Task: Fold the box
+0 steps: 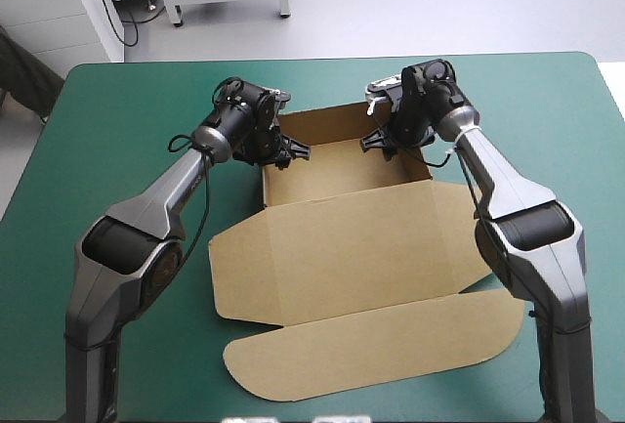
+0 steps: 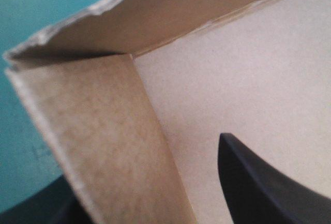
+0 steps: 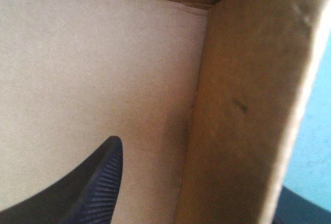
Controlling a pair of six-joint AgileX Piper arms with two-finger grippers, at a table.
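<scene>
Jaws spread: left gripper and right gripper each straddle a raised wall of the brown cardboard box; tray seems formed, lid lies flat.

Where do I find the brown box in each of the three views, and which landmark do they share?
High view: box in the middle of the table, tray far, lid near.
Left wrist view: its far-left inner corner, side wall between the fingers.
Right wrist view: its far-right inner corner.
Shared landmark: the tray's far wall.
</scene>
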